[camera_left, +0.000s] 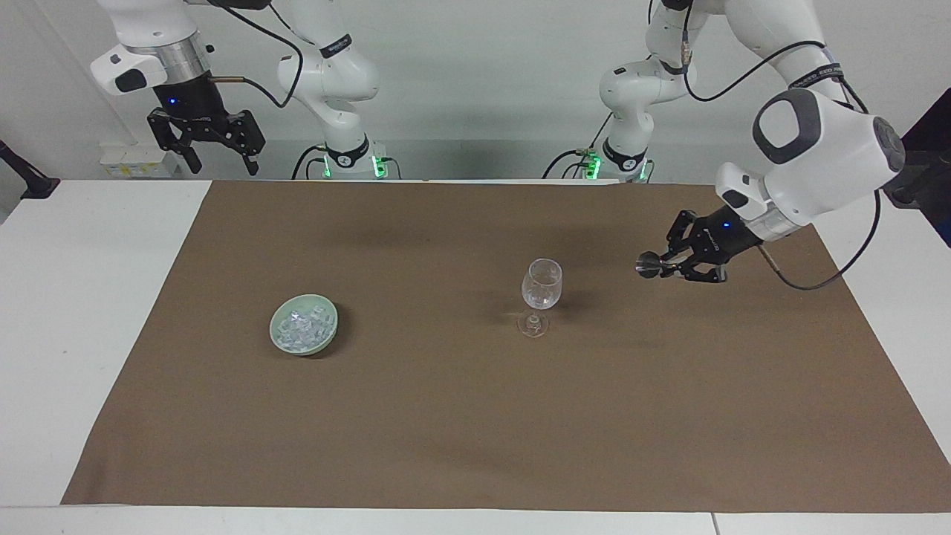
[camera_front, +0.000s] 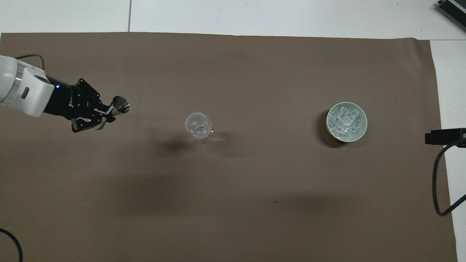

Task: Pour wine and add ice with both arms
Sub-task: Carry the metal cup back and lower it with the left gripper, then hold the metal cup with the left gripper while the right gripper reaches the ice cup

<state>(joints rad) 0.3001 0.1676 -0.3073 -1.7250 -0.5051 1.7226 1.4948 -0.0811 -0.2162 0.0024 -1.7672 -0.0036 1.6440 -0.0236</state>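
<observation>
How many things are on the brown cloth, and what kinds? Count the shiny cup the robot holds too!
Stemmed glass: 1
Green bowl heaped with ice: 1
Small metal cup in the left gripper, over the brown cloth: 1
Total: 3

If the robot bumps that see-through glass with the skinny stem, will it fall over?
Probably, yes. The stemmed glass stands tall on a thin stem over a small round foot, so a push near its rim would likely tip it. It looks like thin clear glass, so it may break. On its side, its round bowl might roll across the brown cloth.
</observation>
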